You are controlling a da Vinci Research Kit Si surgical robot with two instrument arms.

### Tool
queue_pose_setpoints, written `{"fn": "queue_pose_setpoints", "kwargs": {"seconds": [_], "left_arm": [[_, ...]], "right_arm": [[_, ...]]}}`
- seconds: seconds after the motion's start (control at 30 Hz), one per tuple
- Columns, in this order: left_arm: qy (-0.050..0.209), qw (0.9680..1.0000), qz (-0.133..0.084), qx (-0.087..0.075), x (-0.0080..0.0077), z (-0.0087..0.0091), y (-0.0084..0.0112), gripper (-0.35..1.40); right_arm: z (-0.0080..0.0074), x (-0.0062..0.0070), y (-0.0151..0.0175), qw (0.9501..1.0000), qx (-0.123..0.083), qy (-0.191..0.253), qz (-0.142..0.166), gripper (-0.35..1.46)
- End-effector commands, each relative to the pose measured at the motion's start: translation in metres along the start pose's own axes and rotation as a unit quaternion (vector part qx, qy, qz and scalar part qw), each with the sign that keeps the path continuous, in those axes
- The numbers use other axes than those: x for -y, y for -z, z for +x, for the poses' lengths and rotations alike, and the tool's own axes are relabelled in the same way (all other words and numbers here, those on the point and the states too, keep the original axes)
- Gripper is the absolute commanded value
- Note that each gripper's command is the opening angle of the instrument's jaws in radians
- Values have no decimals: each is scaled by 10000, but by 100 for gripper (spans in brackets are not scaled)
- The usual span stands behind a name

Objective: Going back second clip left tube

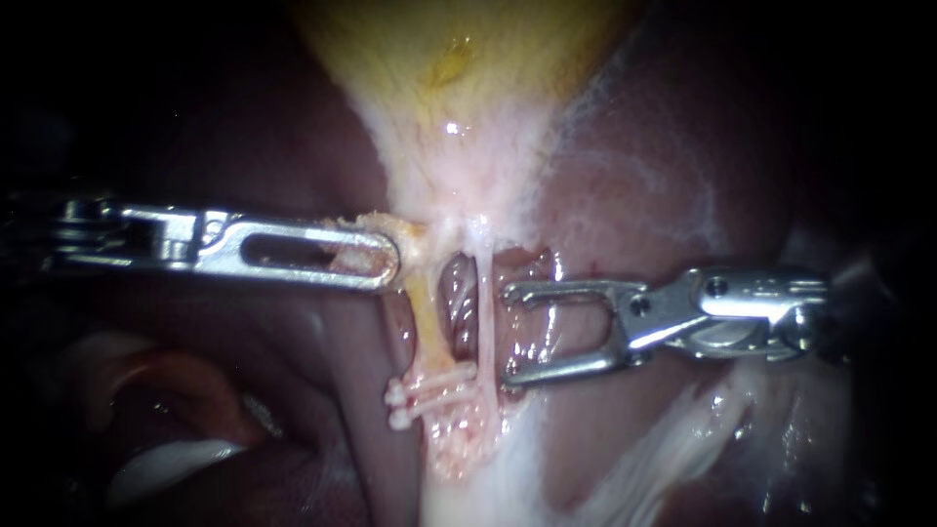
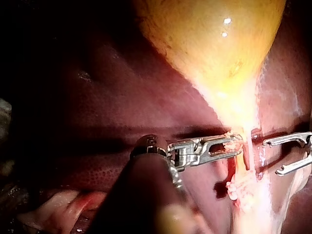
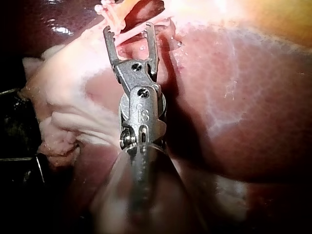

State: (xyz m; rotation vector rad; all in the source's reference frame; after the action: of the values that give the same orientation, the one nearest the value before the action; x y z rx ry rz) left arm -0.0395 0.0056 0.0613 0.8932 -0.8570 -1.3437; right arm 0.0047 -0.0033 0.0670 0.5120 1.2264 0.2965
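Two white clips (image 1: 429,395) sit low on the left tube (image 1: 427,317), my left instrument (image 1: 388,258) pinches the gallbladder's neck (image 1: 459,185), and my right instrument (image 1: 508,337) holds wide, empty jaws beside the tubes, so I think it should pull straight away next.

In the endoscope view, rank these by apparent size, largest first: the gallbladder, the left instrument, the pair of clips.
1. gallbladder, largest even though the view's edge cuts it off.
2. left instrument, as far as its lit part shows.
3. pair of clips, clearly the smallest.
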Motion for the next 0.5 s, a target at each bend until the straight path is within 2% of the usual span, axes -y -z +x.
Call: {"fn": "queue_pose_setpoints", "kwargs": {"seconds": [0.03, 0.3, 0.5], "left_arm": [[-1, 10000, 0, -1, 0, 0, 0, -35], [0, 10000, -10, 12, -1, -1, -1, -35], [-16, 10000, -17, 24, -9, -1, -8, -35]], "right_arm": [[2, -1, 4, 10000, 1, 13, -12, 50], [15, -5, 39, 9999, 1, 94, -38, 50], [17, -5, 46, 9998, 1, 173, -23, 50]]}}
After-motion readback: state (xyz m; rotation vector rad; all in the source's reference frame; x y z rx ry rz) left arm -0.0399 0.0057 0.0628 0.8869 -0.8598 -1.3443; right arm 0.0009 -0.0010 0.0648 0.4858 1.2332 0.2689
